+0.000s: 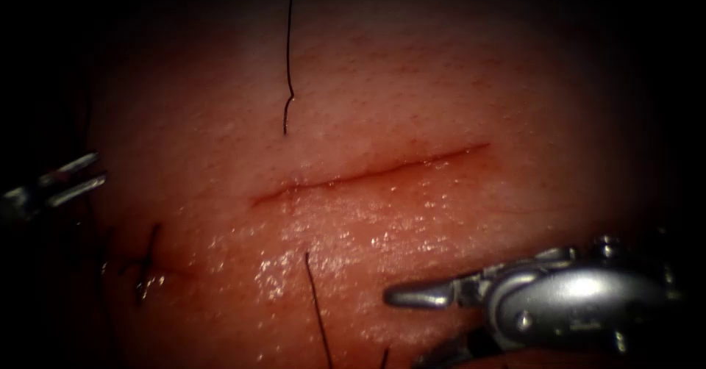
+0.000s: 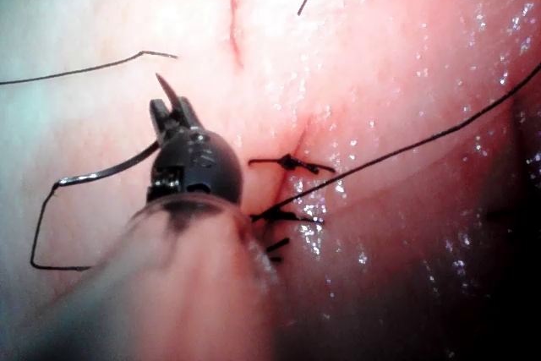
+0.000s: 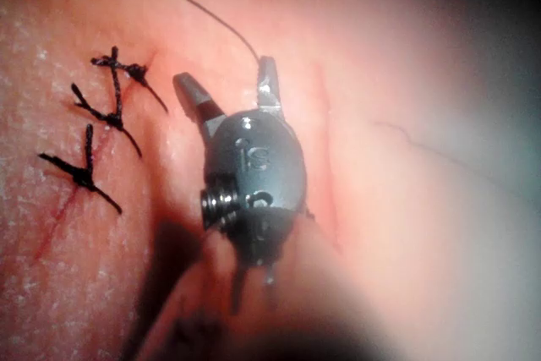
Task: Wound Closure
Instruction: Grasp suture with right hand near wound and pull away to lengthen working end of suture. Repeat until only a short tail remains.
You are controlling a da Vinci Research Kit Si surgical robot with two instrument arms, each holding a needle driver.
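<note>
The cut runs slantwise across the tissue. My left tool hovers past the cut's left end. In the left wrist view its jaws are shut on the curved needle near the tip. The point sticks out beyond the jaws, and the needle is out of the tissue. Thread trails from the needle's tail in a loop. My right tool sits in front of the cut's right half. Its jaws are spread open and hold nothing.
Dark knotted stitches close the wound to the left of the open cut. A loose thread hangs behind the cut and another lies in front. A long strand crosses the wet tissue.
</note>
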